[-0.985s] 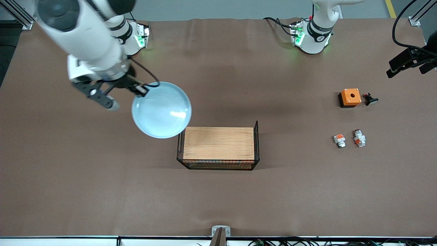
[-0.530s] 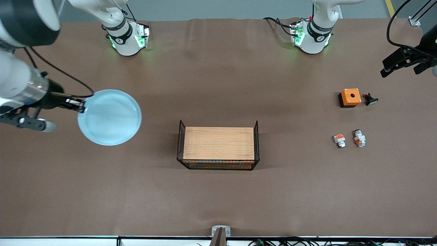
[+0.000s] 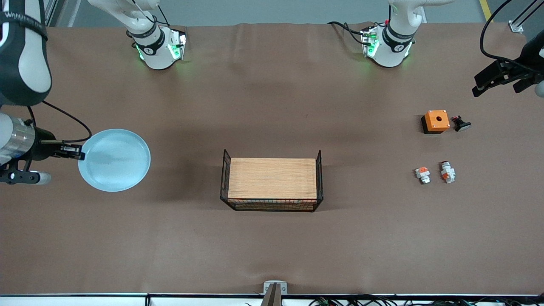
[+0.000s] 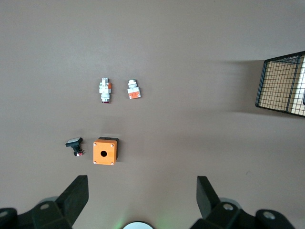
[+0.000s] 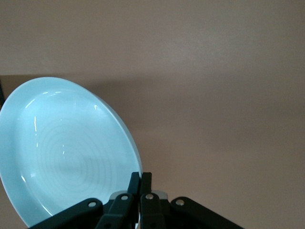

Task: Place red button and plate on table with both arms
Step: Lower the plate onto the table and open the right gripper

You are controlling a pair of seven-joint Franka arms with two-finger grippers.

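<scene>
The large flat table of plain brown matte sheet (image 3: pixel 272 106) carries a black wire basket holding a wooden board (image 3: pixel 272 184) at its middle. Toward the left arm's end lie an orange box with a round hole (image 3: pixel 436 121), a small black capped part (image 3: pixel 460 123) just beside it, and, nearer the front camera, a white-grey piece with a square orange top (image 3: pixel 422 174) beside the tiny white cylindrical red button (image 3: pixel 446 171).

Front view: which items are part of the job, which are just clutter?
Job:
plate, pinched at its rim by the right gripper
red button, on the table
left gripper, open, high above the small parts

Clutter:
orange box
black part beside it
square-topped switch piece
wooden board
</scene>
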